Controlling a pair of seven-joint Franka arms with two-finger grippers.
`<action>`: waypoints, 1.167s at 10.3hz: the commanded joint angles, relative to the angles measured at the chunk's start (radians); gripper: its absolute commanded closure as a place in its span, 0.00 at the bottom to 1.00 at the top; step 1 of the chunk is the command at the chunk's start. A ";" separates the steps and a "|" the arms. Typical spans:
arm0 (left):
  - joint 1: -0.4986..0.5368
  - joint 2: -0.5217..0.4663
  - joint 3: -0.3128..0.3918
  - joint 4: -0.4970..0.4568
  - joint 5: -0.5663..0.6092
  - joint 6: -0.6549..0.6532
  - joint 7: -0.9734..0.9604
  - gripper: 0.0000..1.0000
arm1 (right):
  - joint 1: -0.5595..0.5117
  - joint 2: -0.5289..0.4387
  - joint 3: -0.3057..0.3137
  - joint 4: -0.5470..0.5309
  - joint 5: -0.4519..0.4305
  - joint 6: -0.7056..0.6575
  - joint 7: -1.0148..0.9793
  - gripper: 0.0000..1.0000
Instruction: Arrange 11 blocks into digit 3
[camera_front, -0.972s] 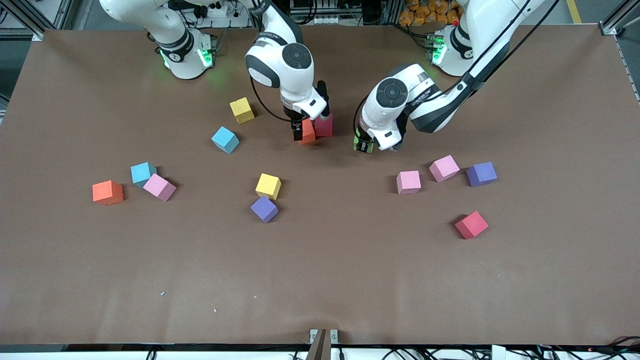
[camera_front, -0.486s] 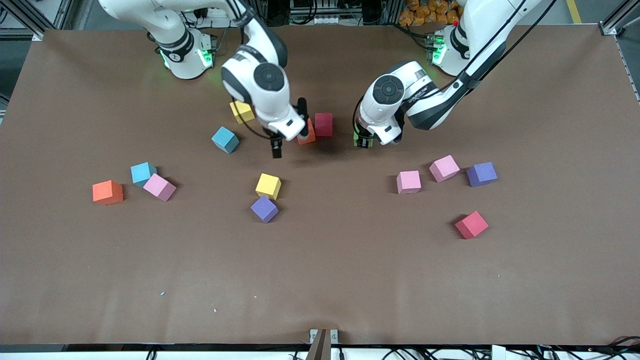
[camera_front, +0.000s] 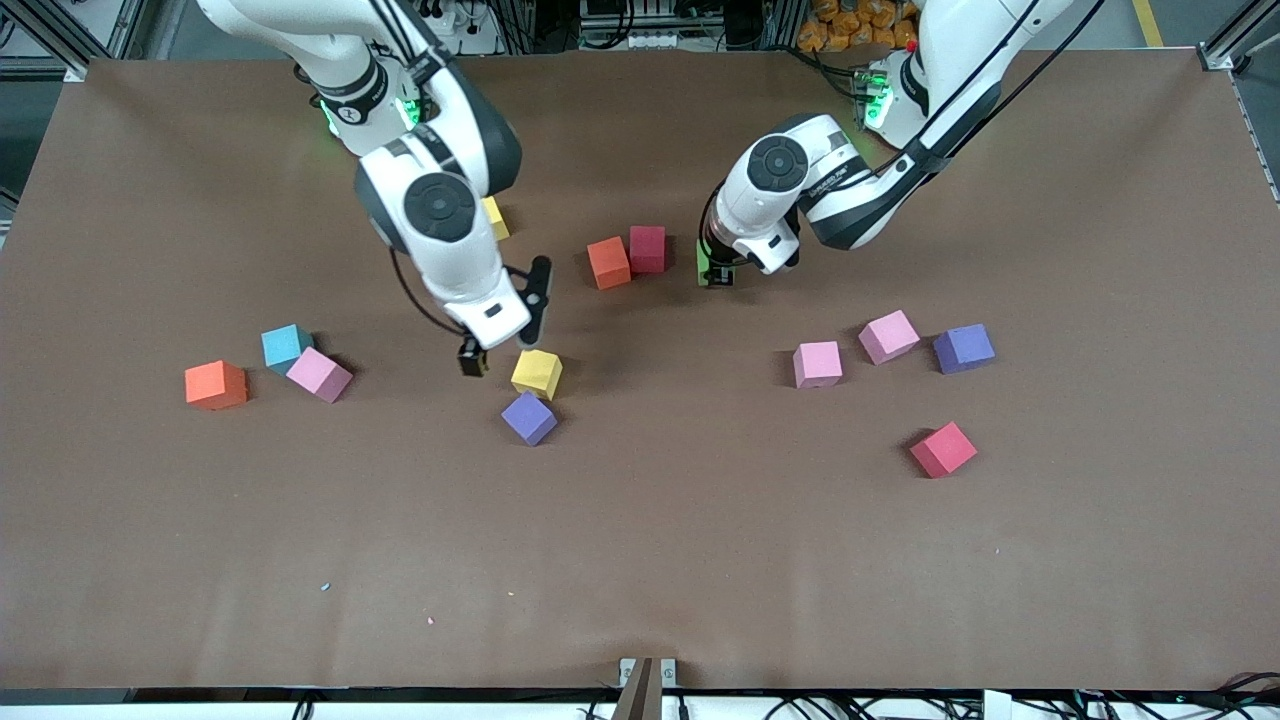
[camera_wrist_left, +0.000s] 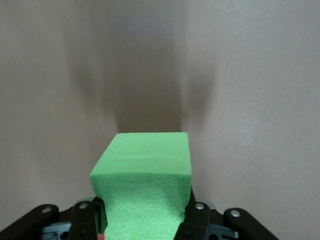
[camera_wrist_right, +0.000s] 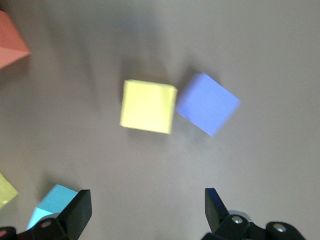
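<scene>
My left gripper (camera_front: 716, 274) is squeezed shut on the green block (camera_wrist_left: 146, 187). It hangs low over the table (camera_front: 700, 560); whether the block touches the table I cannot tell. Just beside this hand, toward my right arm's end, sit a red block (camera_front: 648, 248) and an orange block (camera_front: 608, 262), touching each other side by side. That pair is all there is of the digit 3 so far.

My right gripper (camera_front: 503, 329) has its fingers (camera_wrist_right: 75, 212) spread wide and holds nothing. It hangs over the table, just beside a yellow block (camera_front: 537, 372). A purple block (camera_front: 529, 418) sits right by that yellow one, with their corners almost touching. Under my right arm peeks another yellow block (camera_front: 493, 218).

Toward my right arm's end, well away from this hand, lie a blue block (camera_front: 285, 346) touching a pink block (camera_front: 319, 374), and another orange block (camera_front: 215, 385) near them.

Near my left hand's end lie two pink blocks (camera_front: 818, 363) (camera_front: 888, 336), another purple block (camera_front: 964, 348), and another red block (camera_front: 943, 449).
</scene>
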 joint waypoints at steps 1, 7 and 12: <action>0.005 -0.074 -0.008 -0.083 -0.015 0.088 -0.023 0.97 | -0.020 0.023 -0.064 0.051 0.003 -0.009 -0.026 0.00; -0.019 -0.059 -0.017 -0.135 0.005 0.207 -0.023 0.97 | -0.040 0.079 -0.168 0.056 0.015 0.102 0.003 0.00; -0.073 -0.011 0.027 -0.128 0.073 0.239 -0.023 0.96 | -0.014 0.092 -0.162 0.057 0.053 0.092 0.538 0.00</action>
